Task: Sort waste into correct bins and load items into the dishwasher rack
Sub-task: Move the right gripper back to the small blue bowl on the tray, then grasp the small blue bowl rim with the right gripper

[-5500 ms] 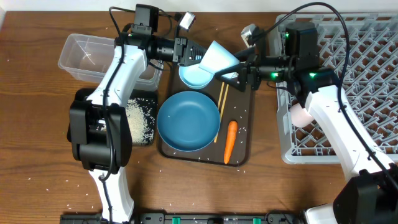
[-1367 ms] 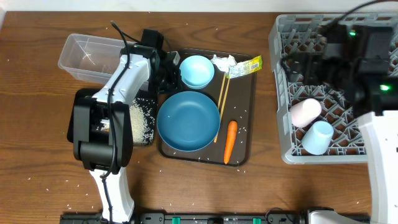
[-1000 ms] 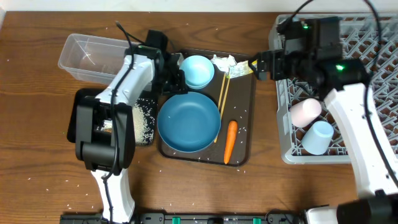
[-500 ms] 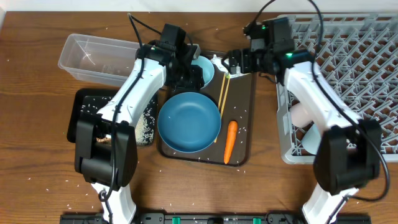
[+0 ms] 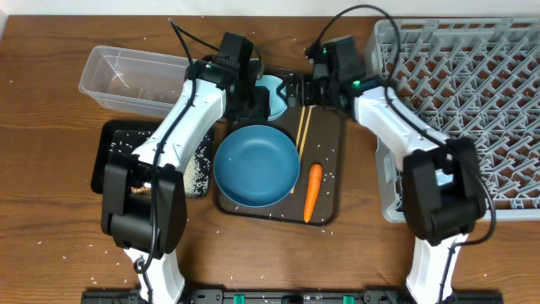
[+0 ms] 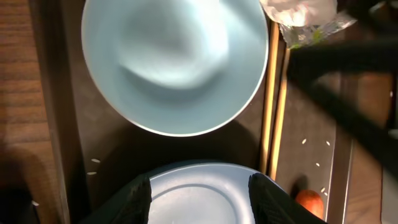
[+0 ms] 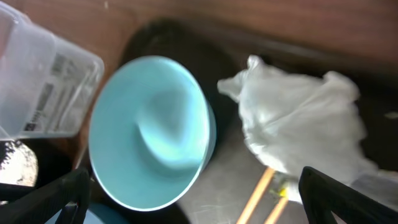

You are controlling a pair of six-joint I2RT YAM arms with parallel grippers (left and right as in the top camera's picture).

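nearest the arm bases, the orange carrot [image 5: 311, 192] and the large blue round dish [image 5: 256, 165] are lying where they were on the dark brown serving tray [image 5: 331, 152]. the white rice grains [image 5: 192, 165] are sitting in the shallow black rectangular tray [image 5: 110, 139] at the left, so nothing at this end is changing. the thin wooden chopsticks [image 5: 299, 143] are resting beside the dish as before. just beyond the dish, the left pincer [image 6: 200, 180] is now hanging above the small light-blue bowl [image 6: 174, 62], having swung in from the tray's left edge. it is standing about half open with nothing between its fingers [image 6: 134, 199]. i judge it is lining up to take the bowl by its rim. the bigger change is opposite: the right pincer [image 7: 194, 177] is no longer over the rack but has crossed to the tray's far end. it is gaping fully wide and empty above the crumpled white tissue [image 7: 305, 134], with the yellow-green plastic wrapper [image 6: 311, 31] just beside it. this suggests the cups are done with and the waste is next, though the right arm is hiding that corner of the rack. both arms are crowding the same spot, so a clash looks possible. farther back, the clear plastic rectangular tub [image 5: 118, 72] is waiting on the desk, and the large square grey plastic crate [image 5: 472, 93] is standing at the right.
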